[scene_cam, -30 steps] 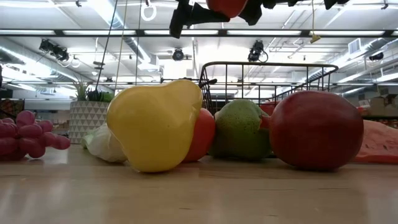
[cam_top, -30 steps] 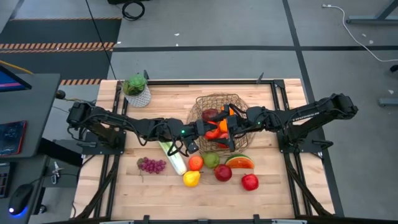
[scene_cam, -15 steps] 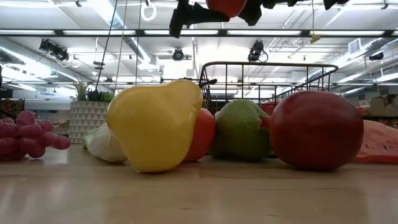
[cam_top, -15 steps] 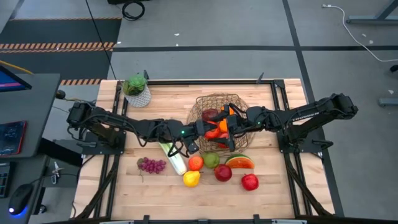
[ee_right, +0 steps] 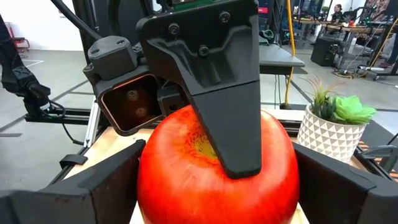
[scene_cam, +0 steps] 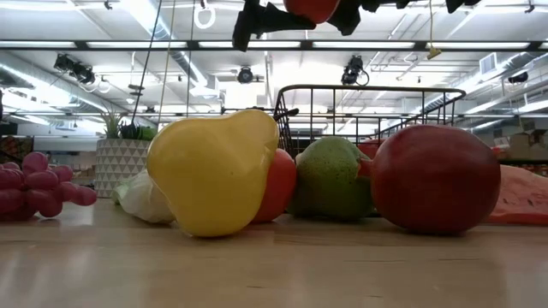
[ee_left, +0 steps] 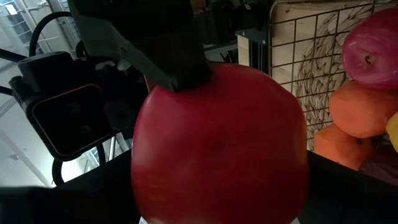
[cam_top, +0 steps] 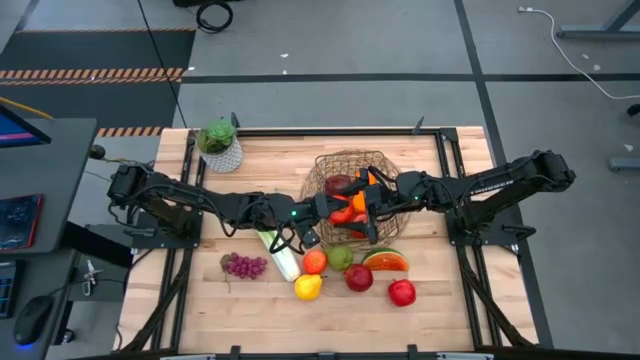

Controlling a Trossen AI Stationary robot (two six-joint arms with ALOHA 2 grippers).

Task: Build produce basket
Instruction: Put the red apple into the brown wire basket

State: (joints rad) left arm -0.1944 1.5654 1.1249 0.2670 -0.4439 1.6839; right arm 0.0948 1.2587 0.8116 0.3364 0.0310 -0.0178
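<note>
A red apple (cam_top: 347, 214) hangs in the air over the near-left part of the round wire basket (cam_top: 352, 160), between my two grippers. My left gripper (cam_top: 335, 211) reaches in level from the table's left and my right gripper (cam_top: 363, 210) from the right; both are shut on this apple (ee_right: 217, 168). The basket holds a dark red apple (cam_top: 338, 184) and oranges (cam_top: 360, 181). More produce lies on the table near the basket: grapes (cam_top: 243, 265), a leek (cam_top: 277, 250), an orange (cam_top: 315, 262), a pear (cam_top: 340, 257), a watermelon slice (cam_top: 385, 261). My left gripper pinches the apple from top to bottom. One finger (ee_right: 224, 93) lies over the apple's top by the stem dimple (ee_right: 198, 147); the apple hides the lower finger. The fingers come level from the table's left. The apple hangs clear above the basket. My right gripper pinches the same apple across its two flanks (ee_right: 148, 180), one finger (ee_right: 102, 186) on each side. The fingers come level from the table's right, crosswise to the left gripper's pair. One of them (ee_left: 155, 50) shows against the apple in the left wrist view.
A yellow pear (cam_top: 308, 287) and two red apples (cam_top: 359, 278) (cam_top: 402, 292) lie toward the near edge. A potted green plant (cam_top: 219, 143) stands at the far left corner. Bare wood shows at the near left and the far right.
</note>
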